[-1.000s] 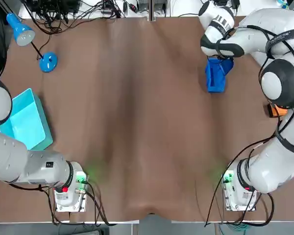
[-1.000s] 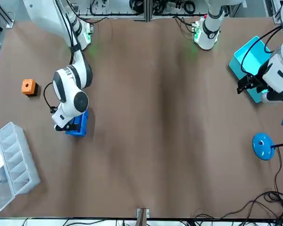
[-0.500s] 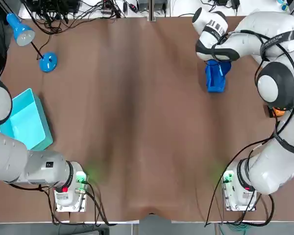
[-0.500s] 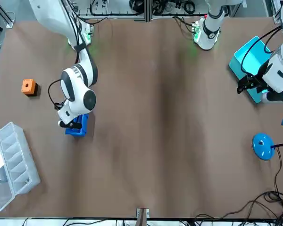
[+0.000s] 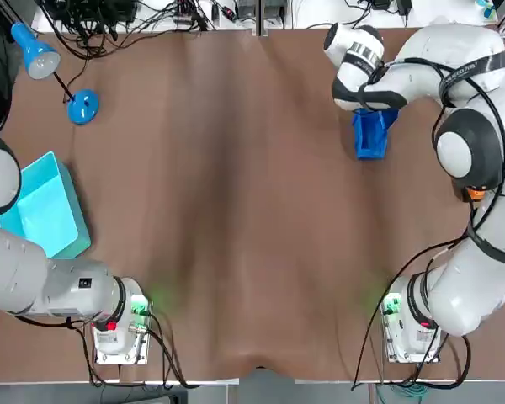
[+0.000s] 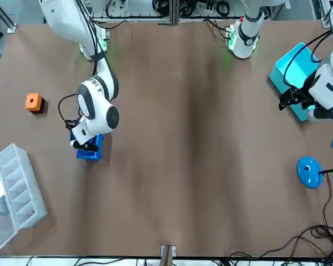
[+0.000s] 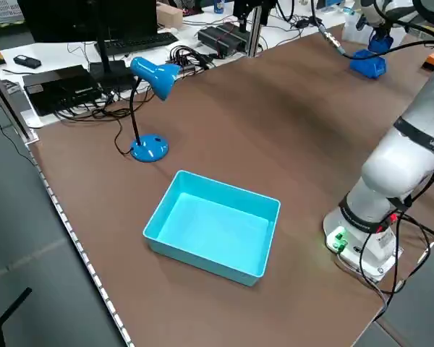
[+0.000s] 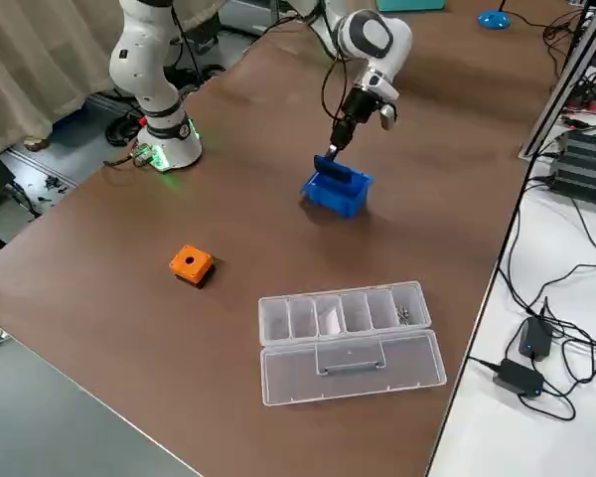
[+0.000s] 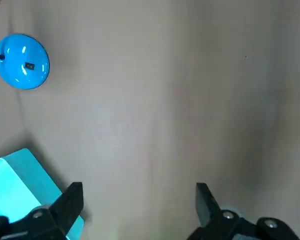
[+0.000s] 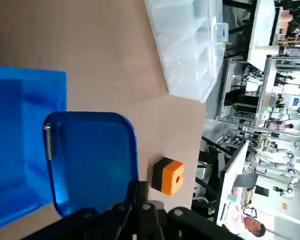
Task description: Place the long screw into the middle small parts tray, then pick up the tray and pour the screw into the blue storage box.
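Note:
My right gripper is shut on the rim of a small blue parts tray and holds it tilted over the blue storage box at the table's far right. A long screw lies against the tray's low edge, above the box's inside. From the right side view the tray stands steeply over the box. My left gripper hangs open and holds nothing, beside the cyan bin.
A clear compartment organiser with its lid open lies near the table's right edge, and an orange cube sits close by. A blue desk lamp and the cyan bin stand on the left side.
The right arm's wrist has swung a little toward the table's middle while the tray stays over the blue box. The left arm has not moved.

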Available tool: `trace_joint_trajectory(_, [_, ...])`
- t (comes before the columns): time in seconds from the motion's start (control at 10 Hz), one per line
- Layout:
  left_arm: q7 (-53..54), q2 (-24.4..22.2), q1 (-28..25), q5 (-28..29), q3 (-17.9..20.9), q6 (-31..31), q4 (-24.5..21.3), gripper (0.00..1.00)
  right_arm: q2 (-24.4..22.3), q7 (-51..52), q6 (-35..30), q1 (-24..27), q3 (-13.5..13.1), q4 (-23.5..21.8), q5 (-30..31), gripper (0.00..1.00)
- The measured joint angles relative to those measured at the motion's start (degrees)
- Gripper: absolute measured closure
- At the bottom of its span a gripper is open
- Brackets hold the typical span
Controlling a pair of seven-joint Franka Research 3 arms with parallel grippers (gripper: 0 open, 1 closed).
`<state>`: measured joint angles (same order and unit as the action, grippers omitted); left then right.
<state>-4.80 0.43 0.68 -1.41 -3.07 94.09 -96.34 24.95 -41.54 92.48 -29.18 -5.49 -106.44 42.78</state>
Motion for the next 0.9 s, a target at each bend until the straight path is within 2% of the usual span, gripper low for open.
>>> trace_joint_trajectory(0.4, [0.00, 0.00, -0.07, 0.00, 0.00, -0.09, 0.00, 0.01, 2.26, -4.63, -1.42, -2.47, 0.02, 0.11, 0.67, 0.99])
trace_joint_trajectory(0.6, [0.00, 0.00, -0.20, 0.00, 0.02, -0.11, 0.00, 0.01, 3.75, -7.90, -4.33, -4.49, 0.06, 0.17, 4.38, 0.99])
trace_joint_trajectory(0.9, [0.00, 0.00, -0.30, 0.00, 0.06, -0.18, 0.00, 0.01, 5.79, -10.17, -5.59, -5.82, -0.01, 1.03, 5.85, 0.99])
